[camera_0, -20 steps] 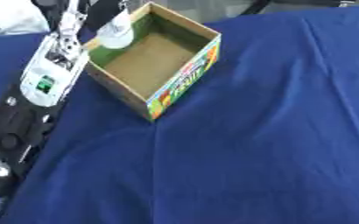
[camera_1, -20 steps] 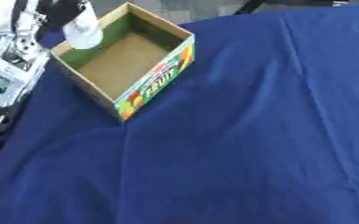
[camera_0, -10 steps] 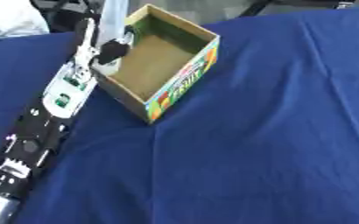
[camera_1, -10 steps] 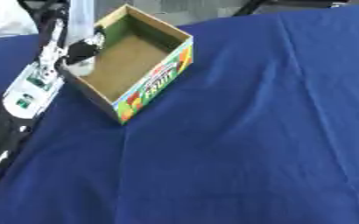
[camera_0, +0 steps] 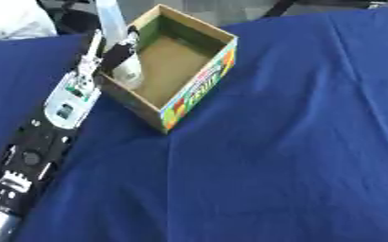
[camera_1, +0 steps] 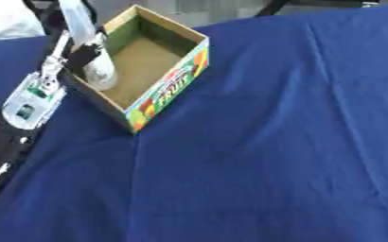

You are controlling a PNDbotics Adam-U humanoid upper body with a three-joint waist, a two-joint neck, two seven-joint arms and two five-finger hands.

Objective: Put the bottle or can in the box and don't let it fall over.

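Observation:
An open cardboard box (camera_0: 199, 88) with a fruit print on its front wall sits at the upper left of the blue cloth. A white bottle (camera_0: 129, 72) stands upright inside it, against the left wall. My left arm reaches up from the lower left, and my left hand (camera_0: 114, 51) is over the box's left rim with dark fingers curled round the bottle's middle. The upper part of the bottle shows above the hand. My right hand shows in neither view.
A blue cloth (camera_0: 296, 142) with soft folds covers the whole table. A white cloth-like shape (camera_0: 11, 19) lies beyond the far left edge, and dark objects (camera_1: 280, 5) stand behind the box.
My left hand has carried the bottle from above the box's left rim down into the box, so the bottle now stands on the box floor. The box has stayed put.

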